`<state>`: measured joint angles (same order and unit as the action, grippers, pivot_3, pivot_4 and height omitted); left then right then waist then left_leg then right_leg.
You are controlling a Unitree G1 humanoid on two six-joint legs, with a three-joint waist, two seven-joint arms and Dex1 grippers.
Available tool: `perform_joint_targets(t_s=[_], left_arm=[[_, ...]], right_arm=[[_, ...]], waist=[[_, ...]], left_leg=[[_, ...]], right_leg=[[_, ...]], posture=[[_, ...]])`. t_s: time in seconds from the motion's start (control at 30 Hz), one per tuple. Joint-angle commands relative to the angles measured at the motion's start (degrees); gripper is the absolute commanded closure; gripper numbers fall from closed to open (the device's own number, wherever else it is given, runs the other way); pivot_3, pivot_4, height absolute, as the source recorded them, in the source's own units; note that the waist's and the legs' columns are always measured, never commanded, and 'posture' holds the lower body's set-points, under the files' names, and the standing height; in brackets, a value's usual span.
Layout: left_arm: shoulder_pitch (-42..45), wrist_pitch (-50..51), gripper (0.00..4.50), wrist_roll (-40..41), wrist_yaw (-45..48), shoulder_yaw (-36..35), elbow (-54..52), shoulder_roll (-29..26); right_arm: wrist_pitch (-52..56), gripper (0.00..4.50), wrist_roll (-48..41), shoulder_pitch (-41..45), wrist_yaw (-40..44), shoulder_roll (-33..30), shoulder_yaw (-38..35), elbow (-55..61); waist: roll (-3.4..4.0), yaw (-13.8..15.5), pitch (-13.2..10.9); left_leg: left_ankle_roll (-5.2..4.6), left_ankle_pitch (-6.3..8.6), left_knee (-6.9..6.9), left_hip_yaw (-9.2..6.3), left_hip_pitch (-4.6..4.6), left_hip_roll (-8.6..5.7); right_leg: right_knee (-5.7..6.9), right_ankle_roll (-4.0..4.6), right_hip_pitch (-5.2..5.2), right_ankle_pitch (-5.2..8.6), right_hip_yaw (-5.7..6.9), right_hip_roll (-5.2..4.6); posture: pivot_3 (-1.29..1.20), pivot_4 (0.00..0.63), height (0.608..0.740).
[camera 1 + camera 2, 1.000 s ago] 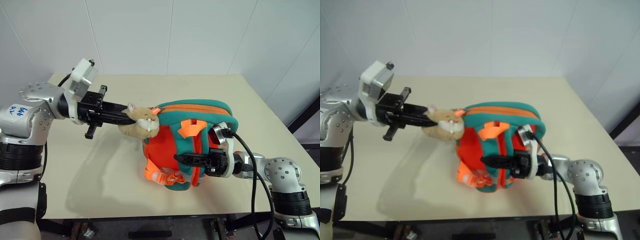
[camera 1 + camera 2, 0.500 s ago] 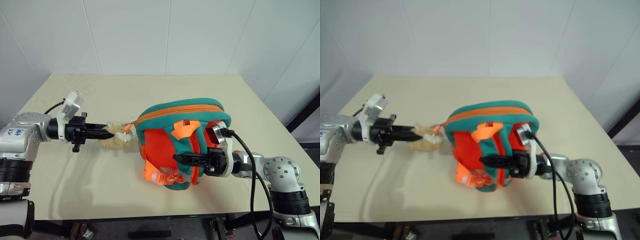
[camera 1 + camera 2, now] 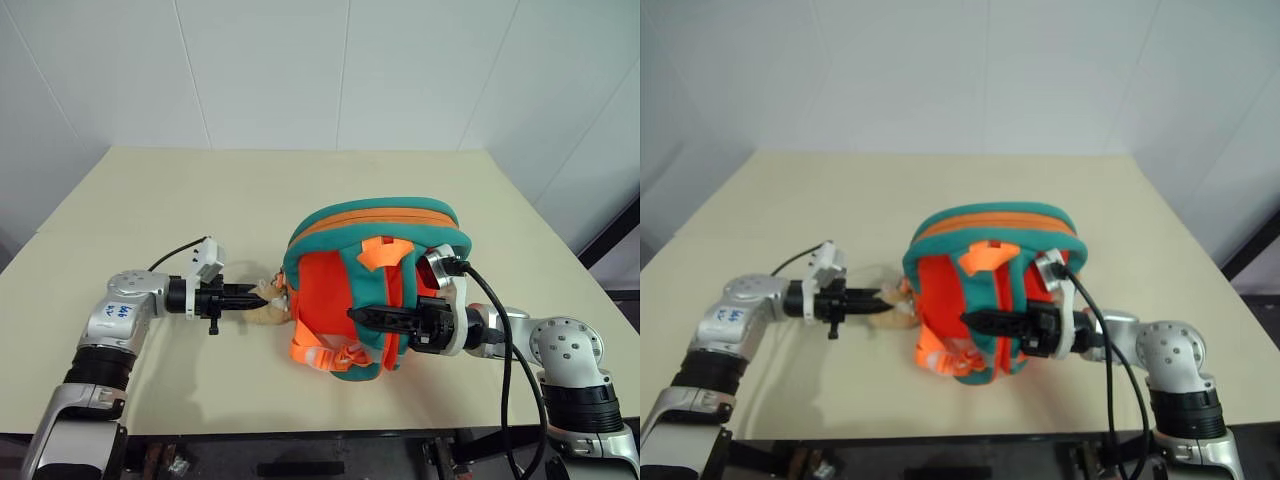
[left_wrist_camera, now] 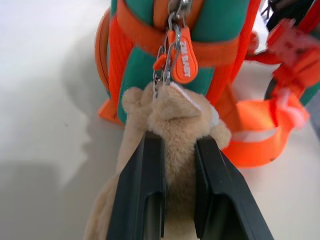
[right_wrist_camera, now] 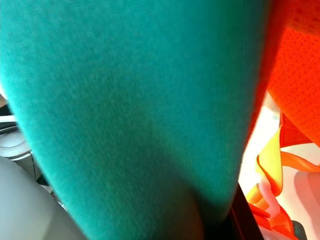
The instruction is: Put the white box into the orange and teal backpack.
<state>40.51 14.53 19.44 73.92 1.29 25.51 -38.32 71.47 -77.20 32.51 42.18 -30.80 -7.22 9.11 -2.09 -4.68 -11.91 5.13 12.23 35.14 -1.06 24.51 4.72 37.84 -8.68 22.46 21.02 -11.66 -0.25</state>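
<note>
Left hand clamped; right hand closed.

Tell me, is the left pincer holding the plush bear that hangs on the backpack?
Yes: the left pincer has its two black fingers pressed on both sides of the plush bear, which hangs on the backpack.

2 head eyes overlook table; wrist cameras close

Small tan plush bear: lower body runs off frame edge, middle hidden between black fingers. Rounded orange and teal fabric backpack: interior concealed; teal strap blurred, apparently covering right gripper's fingertips.
</note>
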Motion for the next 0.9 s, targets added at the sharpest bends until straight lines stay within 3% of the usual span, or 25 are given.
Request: perform_joint_targets(t_s=[0.03, 0.23, 0.33, 0.43, 0.67, 0.73, 0.9], left_arm=[[-2.44, -5.66, 3.94, -4.56, -1.88, 2.08, 3.14, 1.39], [-4.56, -6.03, 3.94, 0.59, -1.65, -2.09, -4.02, 1.58], [-6.84, 0.32, 3.97, 2.71, 0.04, -2.61, -13.57, -2.46], [-7.99, 4.1, 3.16, 4.75, -0.34, -4.7, -20.79, -5.85], [-10.48, 3.45, 0.9, 5.63, -1.22, -9.42, -25.59, -10.25], [-11.78, 2.23, 0.14, 5.22, -1.25, -10.49, -25.85, -11.44], [-16.98, -3.0, 0.02, 5.44, -1.19, -15.02, -26.39, -13.07]], right_arm=[[-0.29, 4.47, -2.13, -0.56, -0.81, 0.48, -0.99, 2.43], [-2.59, 4.47, -0.09, -0.89, -0.46, -0.32, -1.18, 4.25], [-7.79, 3.46, 8.09, -1.27, 5.55, -4.98, 1.27, 8.57], [-13.55, 2.38, 14.94, -2.1, 10.49, -8.82, 2.87, 10.74], [-30.32, 0.01, 31.24, -5.75, 18.15, -13.61, 4.44, 8.43], [-33.19, 0.0, 33.97, -7.03, 20.01, -14.79, 3.74, 6.65], [-46.38, 0.0, 43.51, -11.85, 24.39, -18.47, 1.66, 0.47]], waist=[[-0.02, 0.09, 0.01], [-0.05, 0.17, 0.04], [-0.05, 0.09, 0.04], [-0.05, 0.1, 0.04], [-0.05, -0.02, 0.03], [-0.05, -0.04, 0.03], [-0.06, 0.07, 0.03]], left_leg=[[0.0, 0.0, 0.0, 0.0, 0.0, 0.0], [0.0, 0.0, 0.04, -0.01, -0.08, -0.03], [0.0, 0.0, 0.0, 0.0, -0.05, -0.02], [0.0, 0.01, -0.11, 0.0, 0.03, -0.02], [-0.02, 0.01, -0.09, 0.04, 0.02, -0.02], [-0.02, 0.01, -0.07, 0.04, 0.01, -0.02], [-0.03, 0.02, -0.11, 0.09, 0.0, -0.03]], right_leg=[[0.0, 0.0, -0.01, 0.0, 0.0, 0.0], [0.0, -0.04, -0.12, -0.03, -0.01, -0.03], [-0.01, -0.05, -0.06, -0.03, -0.01, -0.02], [-0.08, -0.02, 0.04, -0.01, 0.0, -0.03], [-0.12, -0.01, 0.01, 0.0, -0.01, -0.04], [-0.12, -0.01, 0.01, 0.0, -0.01, -0.03], [-0.2, -0.01, -0.01, 0.0, -0.02, -0.08]], posture=[[0.0, 0.15, 0.74], [0.0, 0.15, 0.74], [0.0, 0.15, 0.74], [0.0, 0.15, 0.74], [0.0, 0.15, 0.74], [0.0, 0.15, 0.74], [0.0, 0.15, 0.74]])
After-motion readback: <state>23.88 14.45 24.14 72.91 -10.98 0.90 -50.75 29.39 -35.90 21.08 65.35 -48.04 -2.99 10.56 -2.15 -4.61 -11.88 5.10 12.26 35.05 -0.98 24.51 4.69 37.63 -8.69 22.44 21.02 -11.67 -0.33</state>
